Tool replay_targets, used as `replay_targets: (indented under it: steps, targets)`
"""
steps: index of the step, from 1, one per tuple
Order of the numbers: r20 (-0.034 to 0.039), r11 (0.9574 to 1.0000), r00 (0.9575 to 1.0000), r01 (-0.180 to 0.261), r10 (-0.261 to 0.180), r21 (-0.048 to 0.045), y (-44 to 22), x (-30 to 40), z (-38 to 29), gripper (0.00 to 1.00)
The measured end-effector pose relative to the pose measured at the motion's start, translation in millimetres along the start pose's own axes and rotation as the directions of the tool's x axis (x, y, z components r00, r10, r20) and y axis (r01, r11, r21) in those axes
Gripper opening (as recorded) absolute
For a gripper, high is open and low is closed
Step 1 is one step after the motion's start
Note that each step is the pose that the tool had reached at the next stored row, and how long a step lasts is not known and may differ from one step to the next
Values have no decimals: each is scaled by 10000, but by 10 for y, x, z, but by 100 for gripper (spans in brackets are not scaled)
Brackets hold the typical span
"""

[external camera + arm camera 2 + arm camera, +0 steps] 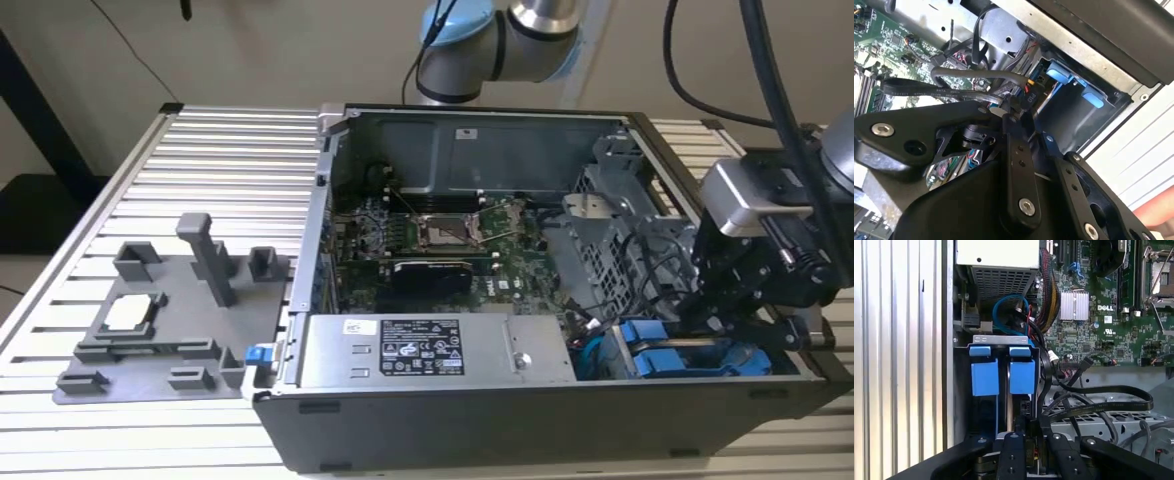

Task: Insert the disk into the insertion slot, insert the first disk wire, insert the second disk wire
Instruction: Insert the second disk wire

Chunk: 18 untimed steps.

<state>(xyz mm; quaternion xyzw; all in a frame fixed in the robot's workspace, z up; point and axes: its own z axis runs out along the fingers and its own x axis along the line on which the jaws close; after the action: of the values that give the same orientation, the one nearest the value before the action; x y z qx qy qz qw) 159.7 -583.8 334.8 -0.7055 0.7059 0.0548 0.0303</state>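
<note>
Crowding the end effector (1030, 450) — black cables (1094, 400), blue carriers (985, 376)

Jaws pinch black connector (1026, 97) near blue carrier (1066, 75).

The arm (514, 40) is showing silver tubes and pale-blue joint caps; its matte-black claw (1021, 117) is dotted with silver screws (1026, 206), with black cables (774, 70) trailing behind.

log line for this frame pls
end effector: shut on cable connector | location: drive cage, beside blue carriers | disk: seated in cage
</note>
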Motion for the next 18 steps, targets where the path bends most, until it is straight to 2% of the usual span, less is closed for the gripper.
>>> replay_targets:
  steps: [18]
  targets:
    - [-3,10000,10000,0,0,0,3,-9,-71,24]
